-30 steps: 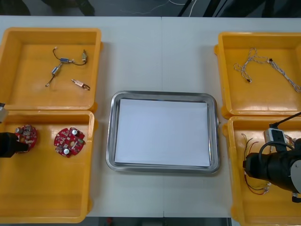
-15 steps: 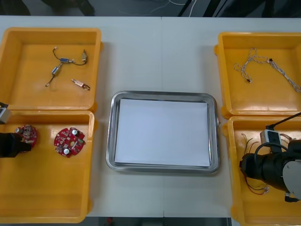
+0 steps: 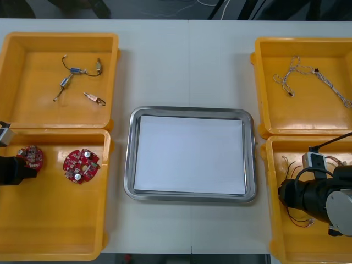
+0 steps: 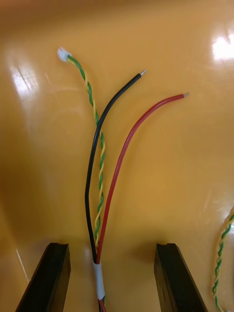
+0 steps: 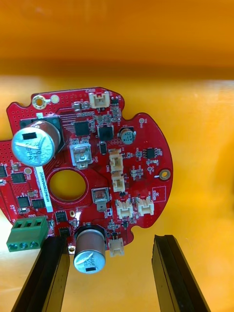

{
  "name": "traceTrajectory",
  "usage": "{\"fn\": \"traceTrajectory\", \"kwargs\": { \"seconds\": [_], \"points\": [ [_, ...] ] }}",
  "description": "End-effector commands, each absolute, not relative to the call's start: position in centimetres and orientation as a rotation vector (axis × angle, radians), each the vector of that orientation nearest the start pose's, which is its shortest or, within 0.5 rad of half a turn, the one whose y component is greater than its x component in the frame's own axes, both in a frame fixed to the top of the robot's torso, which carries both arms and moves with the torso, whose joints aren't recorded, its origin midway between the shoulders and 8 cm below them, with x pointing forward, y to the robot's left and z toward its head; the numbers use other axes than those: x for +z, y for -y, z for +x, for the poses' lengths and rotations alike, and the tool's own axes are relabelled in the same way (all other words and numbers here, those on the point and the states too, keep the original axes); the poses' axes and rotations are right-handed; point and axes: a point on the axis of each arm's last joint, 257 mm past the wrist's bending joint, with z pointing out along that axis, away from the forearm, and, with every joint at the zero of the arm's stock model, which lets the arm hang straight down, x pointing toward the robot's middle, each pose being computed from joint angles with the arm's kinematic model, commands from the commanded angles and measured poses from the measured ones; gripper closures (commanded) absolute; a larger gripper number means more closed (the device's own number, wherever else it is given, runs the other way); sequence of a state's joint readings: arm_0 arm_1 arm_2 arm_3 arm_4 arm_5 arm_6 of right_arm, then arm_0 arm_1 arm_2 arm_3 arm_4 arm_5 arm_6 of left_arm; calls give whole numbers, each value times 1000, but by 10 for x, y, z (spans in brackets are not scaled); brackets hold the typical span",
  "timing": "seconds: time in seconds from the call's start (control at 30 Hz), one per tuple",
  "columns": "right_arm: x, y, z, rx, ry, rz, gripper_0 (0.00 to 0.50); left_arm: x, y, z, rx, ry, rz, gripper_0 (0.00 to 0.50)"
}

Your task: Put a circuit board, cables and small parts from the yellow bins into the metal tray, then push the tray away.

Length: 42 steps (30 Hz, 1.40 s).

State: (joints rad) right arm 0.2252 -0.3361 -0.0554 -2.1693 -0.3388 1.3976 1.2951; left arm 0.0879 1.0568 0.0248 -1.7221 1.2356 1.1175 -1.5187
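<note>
A: L gripper (image 5: 112, 278), where?
B: In the yellow bin (image 3: 55, 220) left of the metal tray (image 3: 190, 111), near row. Fingers spread, holding nothing. The circuit board (image 5: 92, 170) lies flat w/ its edge btwn them.
A: Risk?
B: Closing here prob. bites the nearer big capacitor (image 5: 90, 251) or green terminal block (image 5: 29, 235) instead of the board edge, so the board could tip or skid.
A: R gripper (image 4: 112, 253)?
B: In the second yellow bin (image 3: 275, 231), right of the tray, near row. Fingers apart too. The black/red/twisted cables (image 4: 105, 195) run btwn them, not gripped. Thin strands may slip out, and the other twisted cable (image 4: 222, 253) beside them could snag. Tray has nothing in it yet.
A: Any text?
B: Print on the big capacitors (image 5: 35, 141) and a white code sticker (image 5: 43, 187), neither reliably readable. No brand seen.
</note>
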Motion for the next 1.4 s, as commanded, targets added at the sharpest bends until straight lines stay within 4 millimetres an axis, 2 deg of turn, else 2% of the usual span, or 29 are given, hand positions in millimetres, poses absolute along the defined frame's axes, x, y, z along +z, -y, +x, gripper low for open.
{"fn": "traceTrajectory", "kwargs": {
  "seconds": [0.03,0.23,0.27,0.3,0.33,0.9,0.93,0.97,1.0,1.03,1.07,1.23,1.4],
  "points": [
    [-352,294,337,105,-2618,318,0,-280,-427,394,-186,-2651,141,0],
    [-356,292,332,107,-2631,316,0,-283,-426,394,-184,-2647,146,2],
    [-357,292,331,107,-2633,317,0,-283,-426,396,-181,-2641,148,274],
    [-357,292,330,106,-2634,318,0,-284,-425,395,-180,-2642,150,363],
    [-357,292,331,107,-2633,317,0,-284,-426,396,-177,-2641,149,497],
    [-355,293,333,108,-2622,320,0,-283,-423,395,-198,-2641,142,500],
    [-356,293,333,110,-2623,321,53,-283,-422,396,-200,-2639,143,500],
    [-356,293,333,110,-2623,321,53,-282,-421,396,-204,-2639,142,500],
    [-356,293,333,110,-2623,321,267,-282,-422,396,-205,-2639,143,500],
    [-356,293,333,112,-2623,321,267,-280,-420,396,-213,-2638,142,500],
    [-356,293,333,110,-2623,321,500,-279,-419,396,-216,-2637,146,500],
    [-353,298,335,99,-2614,321,500,-271,-415,392,-228,-2653,156,500],
    [-335,315,336,63,-2595,321,500,-263,-413,383,-234,-2681,172,500]
  ]
}}
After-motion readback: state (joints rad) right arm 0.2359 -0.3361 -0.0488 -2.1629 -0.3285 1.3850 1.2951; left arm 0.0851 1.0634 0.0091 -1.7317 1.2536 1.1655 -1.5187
